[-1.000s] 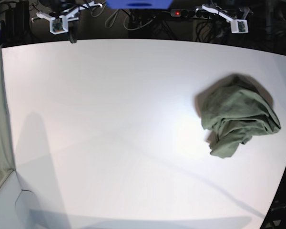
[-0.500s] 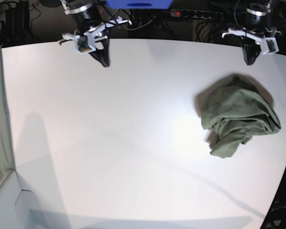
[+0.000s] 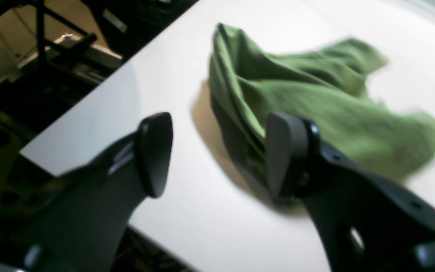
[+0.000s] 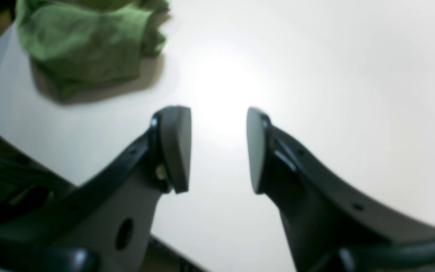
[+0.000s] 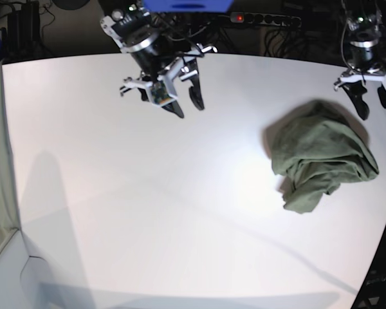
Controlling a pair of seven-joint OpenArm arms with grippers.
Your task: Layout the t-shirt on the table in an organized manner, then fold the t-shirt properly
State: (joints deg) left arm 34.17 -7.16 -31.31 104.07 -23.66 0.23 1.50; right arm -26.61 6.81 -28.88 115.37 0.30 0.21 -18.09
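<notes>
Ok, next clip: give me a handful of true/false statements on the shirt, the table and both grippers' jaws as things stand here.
1. The t-shirt lies crumpled in a heap on the table. True.
2. The shirt is already spread flat with its sleeves out. False: it is bunched, nothing laid out.
3. The left gripper has its jaws apart, empty, close by the shirt's far edge. True.
4. The right gripper is shut on a shirt sleeve. False: its jaws are apart over bare table, well away from the shirt.
5. The shirt sits in the middle of the table. False: it lies near the edge on the left arm's side.
</notes>
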